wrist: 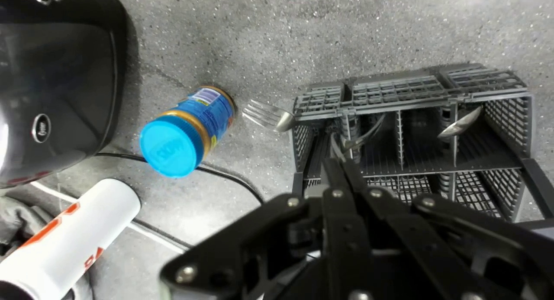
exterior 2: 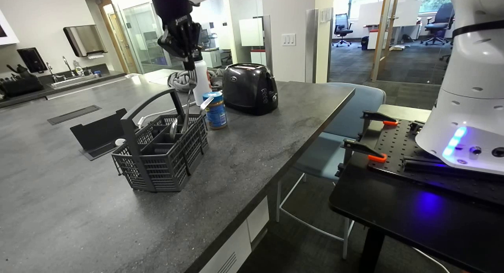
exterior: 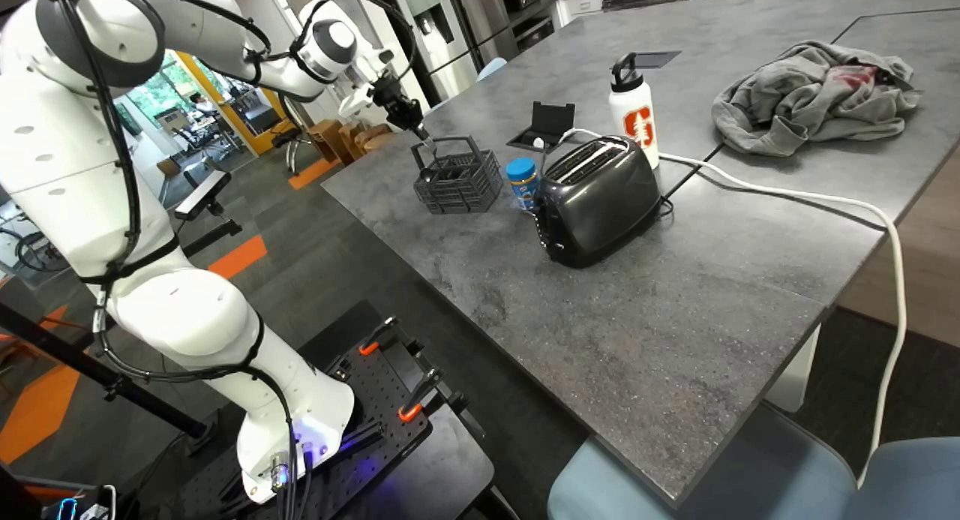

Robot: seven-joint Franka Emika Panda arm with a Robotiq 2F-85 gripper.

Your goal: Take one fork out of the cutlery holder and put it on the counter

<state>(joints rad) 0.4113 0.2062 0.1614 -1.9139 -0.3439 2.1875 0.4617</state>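
Silvery metal: the fork (exterior 2: 192,78), tines up, its head pinched in my claw (wrist: 341,160), whose two halves stand nearly together. In the wrist view the claw itself hides the contact, so I cannot tell how deep the bite goes. The stem runs down into the cutlery holder (exterior 2: 169,168); the counter (exterior 2: 236,155) has yet to receive it.

Failure modes, my estimate:
1. Slip. I hold smooth tines high up; any drag on the stem could pull them free or twist the fork.
2. Snag. The holder's arched handle (exterior 2: 147,103) stands just beside the fork. Pulling sideways before the lower end clears the rim would likely tip or tow the basket.
3. Knock. A second fork (wrist: 277,118) leans out over the rim toward the jar (wrist: 214,111); a swing that way could strike both.

Containers:
- Holder: upright on the counter, split into compartments. In it: the lower part of my fork, and a spoon (wrist: 461,122) farther from the jar. The wall hides the second fork's lower end.
- Jar: upright, blue lid (wrist: 171,146) on.
- Bottle (exterior: 634,115): upright, black cap (exterior: 628,76) on.
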